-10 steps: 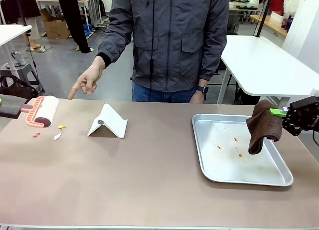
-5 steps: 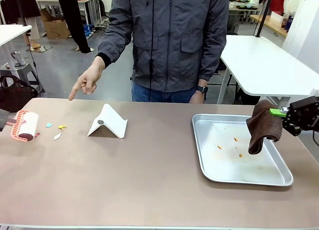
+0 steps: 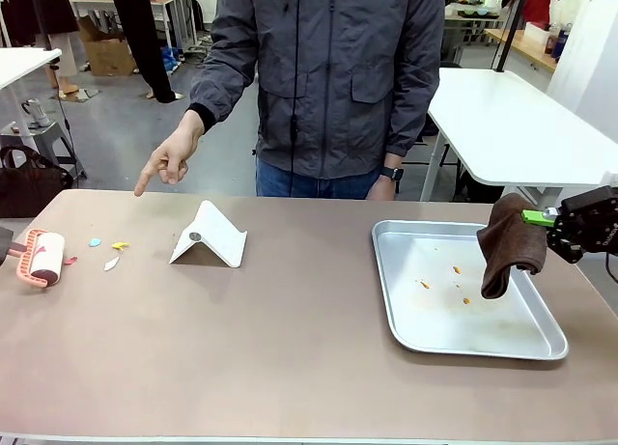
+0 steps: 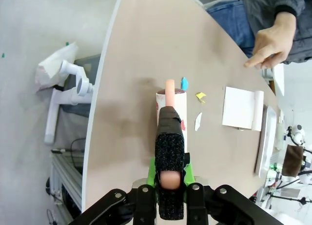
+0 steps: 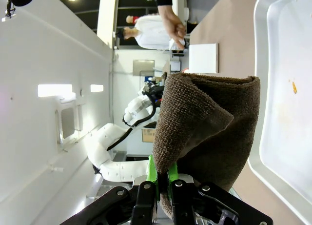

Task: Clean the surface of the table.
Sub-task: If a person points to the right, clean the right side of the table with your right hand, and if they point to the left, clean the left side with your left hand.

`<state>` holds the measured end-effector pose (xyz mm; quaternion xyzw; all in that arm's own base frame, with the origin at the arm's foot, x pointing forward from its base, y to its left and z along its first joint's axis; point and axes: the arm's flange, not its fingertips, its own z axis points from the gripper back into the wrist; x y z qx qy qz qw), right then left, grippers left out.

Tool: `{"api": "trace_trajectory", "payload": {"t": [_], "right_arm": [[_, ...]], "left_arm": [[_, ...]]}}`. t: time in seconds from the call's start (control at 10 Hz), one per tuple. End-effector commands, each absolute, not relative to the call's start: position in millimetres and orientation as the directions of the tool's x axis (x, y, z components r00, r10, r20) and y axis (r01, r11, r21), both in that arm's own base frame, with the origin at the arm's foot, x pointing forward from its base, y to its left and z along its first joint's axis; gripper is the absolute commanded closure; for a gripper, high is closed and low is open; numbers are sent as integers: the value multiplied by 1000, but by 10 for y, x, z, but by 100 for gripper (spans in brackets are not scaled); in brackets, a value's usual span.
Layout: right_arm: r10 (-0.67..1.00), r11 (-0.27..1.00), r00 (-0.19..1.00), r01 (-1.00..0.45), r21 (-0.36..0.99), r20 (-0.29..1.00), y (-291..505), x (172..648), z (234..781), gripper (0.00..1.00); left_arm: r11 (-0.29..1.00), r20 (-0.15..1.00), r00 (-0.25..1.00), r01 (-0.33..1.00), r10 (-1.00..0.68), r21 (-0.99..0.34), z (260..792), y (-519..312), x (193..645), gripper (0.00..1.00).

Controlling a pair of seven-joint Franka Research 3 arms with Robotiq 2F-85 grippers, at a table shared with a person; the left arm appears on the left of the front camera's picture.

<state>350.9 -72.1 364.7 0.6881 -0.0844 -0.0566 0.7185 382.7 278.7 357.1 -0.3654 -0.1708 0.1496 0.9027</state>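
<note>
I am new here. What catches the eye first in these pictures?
On the right, the right gripper holds a brown cloth by the metal tray's rim. At the table's left edge, the left gripper holds a pink lint roller beside coloured scraps, where a person's hand points.

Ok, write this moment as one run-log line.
left hand: shut on lint roller | right hand: shut on brown cloth, by tray | scraps: on table
</note>
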Motion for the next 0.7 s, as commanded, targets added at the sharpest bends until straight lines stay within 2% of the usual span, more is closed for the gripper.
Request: {"api": "trace_trajectory", "payload": {"t": [0.0, 0.6], "right_arm": [[-194, 31, 980, -40, 999, 45, -722, 3501, 3675, 100], [-194, 31, 980, -40, 999, 45, -722, 3501, 3675, 100]], "left_arm": [[692, 143, 909, -189, 392, -697, 3543, 2812, 3905, 78], [723, 134, 931, -166, 339, -670, 3349, 2591, 3974, 78]]}}
